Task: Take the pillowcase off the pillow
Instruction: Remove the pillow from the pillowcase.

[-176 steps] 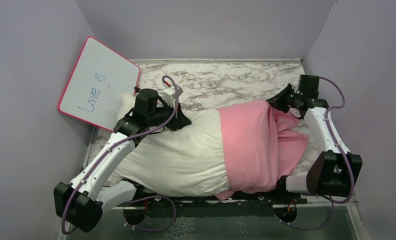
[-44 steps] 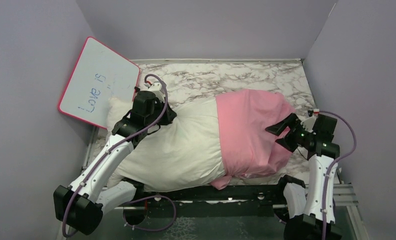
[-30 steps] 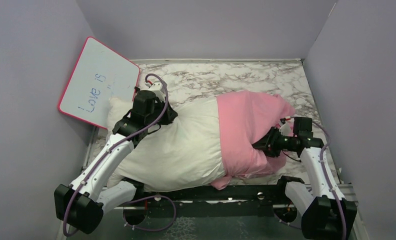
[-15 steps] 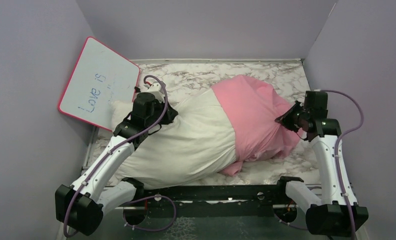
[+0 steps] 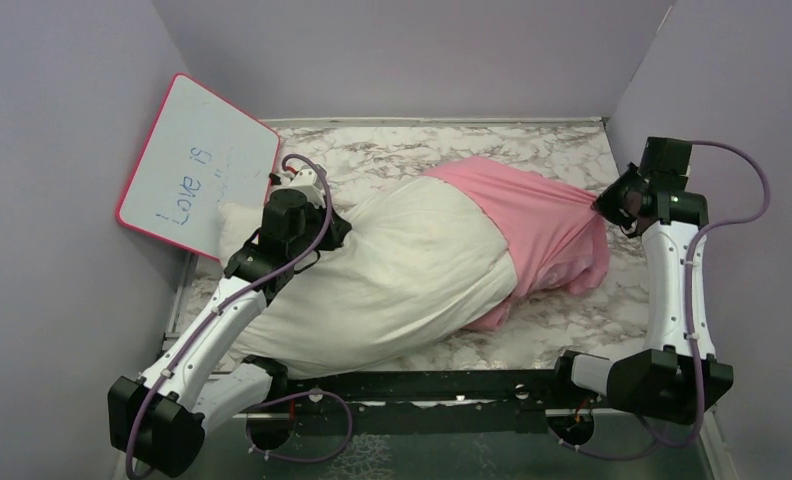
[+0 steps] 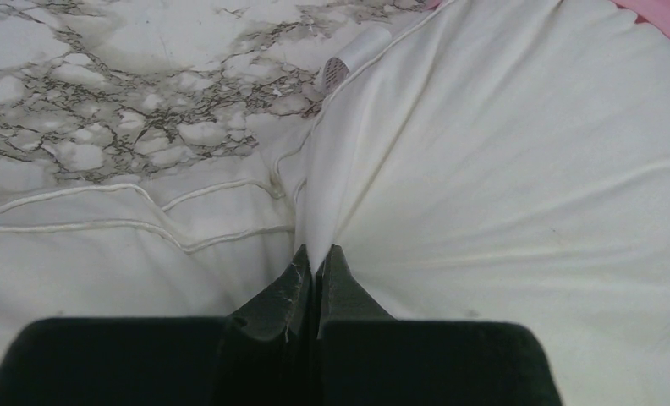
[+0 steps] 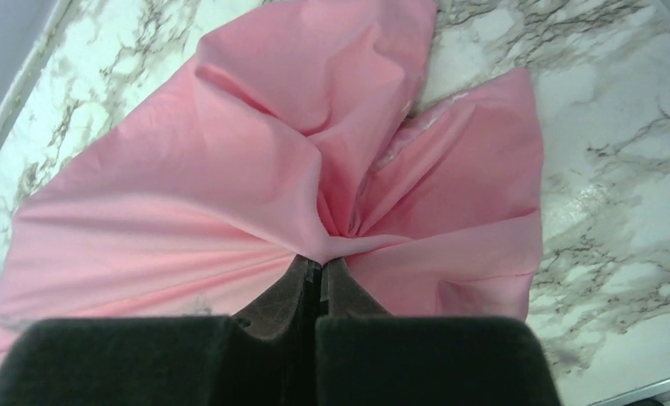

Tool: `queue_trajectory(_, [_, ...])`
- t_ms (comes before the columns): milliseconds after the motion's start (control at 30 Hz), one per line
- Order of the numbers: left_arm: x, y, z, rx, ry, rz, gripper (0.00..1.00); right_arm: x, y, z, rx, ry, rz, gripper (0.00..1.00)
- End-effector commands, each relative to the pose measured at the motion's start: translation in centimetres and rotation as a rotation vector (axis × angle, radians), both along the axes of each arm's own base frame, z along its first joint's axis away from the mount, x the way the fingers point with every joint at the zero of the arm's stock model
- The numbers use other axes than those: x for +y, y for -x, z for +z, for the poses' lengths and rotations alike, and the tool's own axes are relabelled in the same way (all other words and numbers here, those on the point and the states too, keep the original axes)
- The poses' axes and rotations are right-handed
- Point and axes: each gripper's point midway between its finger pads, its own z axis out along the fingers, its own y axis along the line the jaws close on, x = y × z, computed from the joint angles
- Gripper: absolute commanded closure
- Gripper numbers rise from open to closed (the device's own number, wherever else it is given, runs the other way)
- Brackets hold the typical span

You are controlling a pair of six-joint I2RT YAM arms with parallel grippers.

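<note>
**Two hands, one pillow, one pillowcase: each hand clamped on cloth**

The count was short: two arms, two hands, one pillow [image 5: 402, 275], one pillowcase [image 5: 557, 225], one whiteboard [image 5: 197, 165], all on a single marble counter [image 5: 412, 160].

The left hand [image 5: 332, 235] had its fingers pressed together on a pinched fold of the pillow's white fabric. The right hand [image 5: 604, 207] was clamped likewise on a gathered bunch of the pink pillowcase. The pillow lay stretched between the two hands, its bare white bulk running out from the left hand. The pillowcase covered only the end nearest the right hand and was drawn to a point at that hand's fingertips. The whiteboard leaned against the wall just beyond the left hand, on the side away from the right hand.

Only the top view took in both arms, the whole pillow and the whiteboard, which had a pink frame and "Love is" written in blue.

The left wrist view alone showed the pinch close up. The white cloth rose in a ridge straight ahead of the fingertips, with piped seams off to one side. One small white tag [image 6: 354, 56] lay farther ahead at the pillow's edge, and a sliver of pink showed at the far corner.

The right wrist view gave what the top view blurred: pink pleats fanning out from the closed fingertips, with veined counter to either side.
</note>
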Motion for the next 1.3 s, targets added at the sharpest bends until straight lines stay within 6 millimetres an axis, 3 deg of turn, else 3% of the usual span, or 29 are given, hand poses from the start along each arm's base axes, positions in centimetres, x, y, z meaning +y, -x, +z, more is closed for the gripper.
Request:
queue_trajectory(0, [3.7, 3.6, -5.3, 0.211, -0.166, 0.064, 1.0, -3.2, -3.0, 4.1, -0.151, 0.089, -0.002, 0.99])
queue_trajectory(133, [2.4, 3.3, -2.9, 0.163, -0.107, 0.015, 0.98, 3.7, -2.6, -0.2, -0.122, -0.193, 0.281, 0.94])
queue_trajectory(200, [1.6, 3.0, -1.0, 0.128, -0.076, -0.018, 0.8, 5.3, -1.6, -2.1, -0.116, -0.267, 0.328, 0.82])
queue_trajectory(267, [0.9, 2.9, 1.0, 0.086, -0.052, -0.062, 0.57, 5.8, -0.6, -3.1, -0.1, -0.286, 0.322, 0.49])
queue_trajectory(300, [0.6, 2.9, 2.0, 0.064, -0.044, -0.082, 0.46, 5.8, -0.1, -3.3, -0.092, -0.291, 0.317, 0.38])
queue_trajectory(367, [0.1, 2.9, 4.1, 0.012, -0.033, -0.121, 0.32, 6.2, 1.1, -3.4, -0.067, -0.307, 0.303, 0.27])
queue_trajectory(467, [-0.2, 2.6, 6.8, -0.049, -0.036, -0.149, 0.14, 7.1, 2.8, -2.4, -0.083, -0.328, 0.309, 0.22])
queue_trajectory(500, [-0.5, 2.6, 7.8, -0.069, -0.034, -0.166, 0.03, 7.2, 3.4, -2.0, -0.09, -0.328, 0.292, 0.21])
queue_trajectory(667, [-4.9, 4.6, 10.8, -0.159, -0.071, -0.31, 0.01, 6.6, 7.4, -1.6, -0.058, -0.341, 0.083, 0.18])
queue_trajectory(800, [-9.4, 7.7, 9.7, -0.201, -0.182, -0.423, 0.01, 6.1, 11.6, -3.5, 0.019, -0.372, -0.131, 0.17])
queue_trajectory(967, [-15.2, 13.6, 7.6, -0.276, -0.341, -0.611, 0.01, 8.6, 14.8, -7.0, 0.103, -0.477, -0.126, 0.17])
queue_trajectory(1033, [-17.2, 16.2, 6.8, -0.31, -0.394, -0.684, 0.01, 10.0, 15.3, -9.0, 0.143, -0.543, -0.086, 0.17])
queue_trajectory(1133, [-19.0, 18.1, 4.9, -0.33, -0.481, -0.741, 0.01, 12.1, 15.4, -11.4, 0.193, -0.661, -0.005, 0.21])
queue_trajectory(1267, [-20.1, 17.9, 1.3, -0.331, -0.617, -0.725, 0.01, 11.7, 13.9, -12.8, 0.176, -0.664, -0.001, 0.36])
